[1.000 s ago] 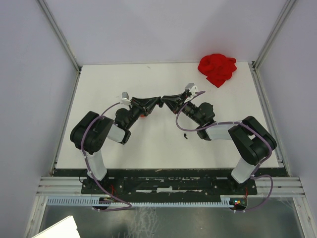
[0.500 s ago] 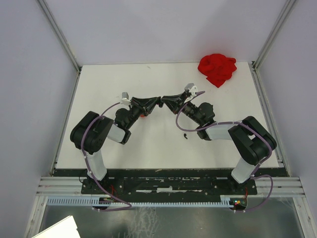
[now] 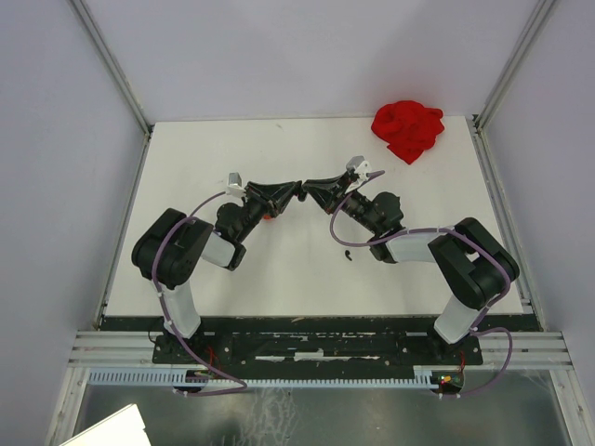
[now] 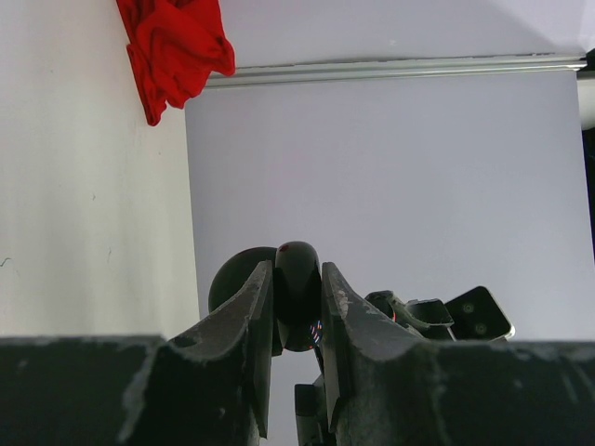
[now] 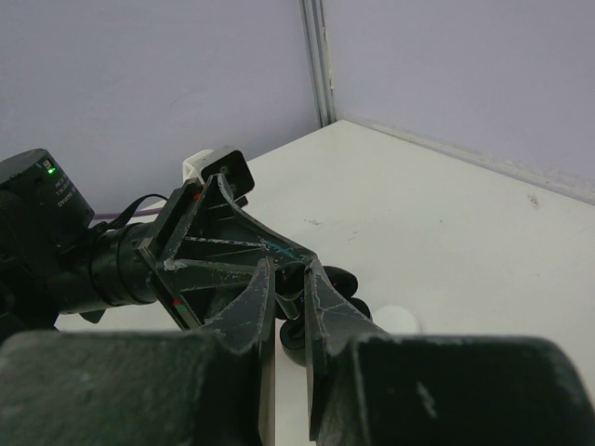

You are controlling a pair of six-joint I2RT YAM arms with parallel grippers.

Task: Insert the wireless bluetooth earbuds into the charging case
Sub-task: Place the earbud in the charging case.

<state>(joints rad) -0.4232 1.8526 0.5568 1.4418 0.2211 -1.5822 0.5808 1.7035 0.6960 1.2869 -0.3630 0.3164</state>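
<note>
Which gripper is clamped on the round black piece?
The left gripper: its wrist view shows the round black piece pinched between its fingers. The right gripper shows nothing identifiable in its narrow gap.

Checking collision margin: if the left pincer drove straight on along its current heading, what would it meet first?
The right pincer: from above they face each other, nearly tip to tip. The dark rounded piece clamped in the left pincer would likely touch first; any height offset is unclear.

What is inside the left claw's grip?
A glossy black rounded case, pinched edge-on in the left claw, with a dark round part behind it. The fingers cover its lower half, and its inside cannot be seen.
</note>
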